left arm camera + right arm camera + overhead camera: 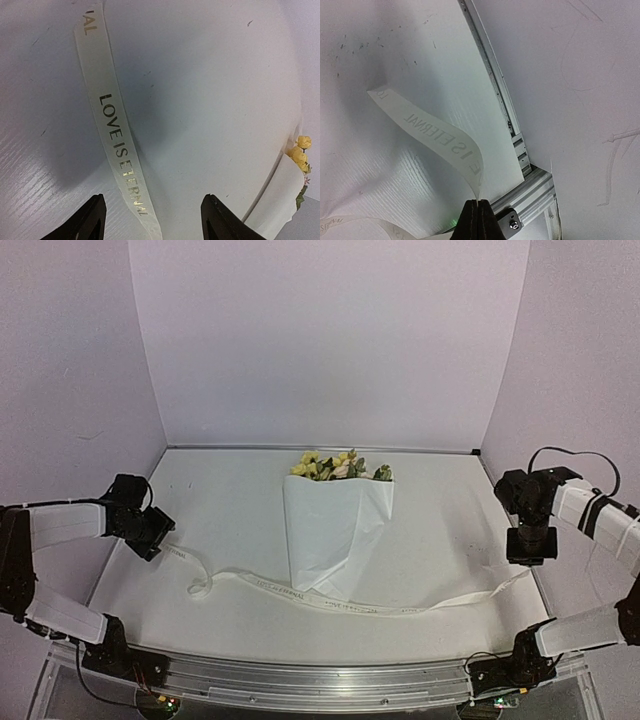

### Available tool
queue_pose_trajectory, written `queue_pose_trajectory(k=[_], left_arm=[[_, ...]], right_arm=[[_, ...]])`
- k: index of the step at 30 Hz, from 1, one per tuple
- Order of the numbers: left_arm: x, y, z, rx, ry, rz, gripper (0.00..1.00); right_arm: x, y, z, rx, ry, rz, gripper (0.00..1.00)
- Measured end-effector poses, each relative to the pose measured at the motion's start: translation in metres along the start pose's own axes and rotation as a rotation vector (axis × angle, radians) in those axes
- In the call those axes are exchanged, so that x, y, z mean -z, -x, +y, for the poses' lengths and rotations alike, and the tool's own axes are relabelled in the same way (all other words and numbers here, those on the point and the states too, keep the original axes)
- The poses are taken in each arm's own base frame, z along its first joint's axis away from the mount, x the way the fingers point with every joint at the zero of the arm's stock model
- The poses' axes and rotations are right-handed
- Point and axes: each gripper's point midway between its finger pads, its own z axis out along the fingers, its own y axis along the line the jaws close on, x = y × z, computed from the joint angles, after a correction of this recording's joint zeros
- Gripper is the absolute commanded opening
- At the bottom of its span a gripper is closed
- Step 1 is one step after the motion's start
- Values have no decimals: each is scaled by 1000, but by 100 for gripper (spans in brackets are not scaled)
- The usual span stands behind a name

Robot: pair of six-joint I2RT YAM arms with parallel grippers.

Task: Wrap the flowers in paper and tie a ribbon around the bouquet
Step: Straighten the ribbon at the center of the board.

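Ribbon (340,602) is lying in one long line across the near part of the table (225,505), running past the narrow tip of the bouquet (338,520). Whether it is passing over or under that tip, I cannot tell. The bouquet is resting at the middle of the table, with the paper (330,550) folded into a cone and the flowers (335,466) showing at the far, wide end.

My right jaws are pressing together on the ribbon's right end, holding it slightly off the table near the right edge so that this end is ready for tying. My left jaws are standing spread above the left part of the ribbon, which is lying flat on the table between them, touching neither side.

In my judgement, wrapping is done and tying is in hand. The left part is needing a pinch before both ends can be brought around the cone.
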Motion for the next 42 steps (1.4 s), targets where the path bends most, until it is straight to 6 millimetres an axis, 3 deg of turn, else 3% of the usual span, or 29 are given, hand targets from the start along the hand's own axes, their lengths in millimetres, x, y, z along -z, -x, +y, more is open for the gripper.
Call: queue_pose_trajectory(k=[6,12,18,26,28,32,34,39,42], left_arm=[[-9,-7,-1,-22,25,10,61],[-22,-13,16,-46,151,-10,62],[-30,-35,-13,-111,180,-7,60],[-40,-43,-1,-81,315,1,55],[-39,-47,3,-76,340,8,48],[-40,-51,8,-61,376,19,12],[-42,-51,8,-62,385,21,1],[-39,-41,18,-65,433,-18,0],[-30,-15,33,-33,479,-94,0]], right_arm=[[-7,-1,-12,-72,-8,42,0],[-6,-4,-3,-95,48,70,0],[-5,-4,7,-109,101,82,0],[-5,-2,15,-118,140,81,0],[-5,-1,17,-120,145,78,0],[-5,1,19,-124,158,76,0],[-5,1,20,-125,161,75,0],[-6,2,18,-130,155,73,0],[-10,4,10,-140,119,75,0]])
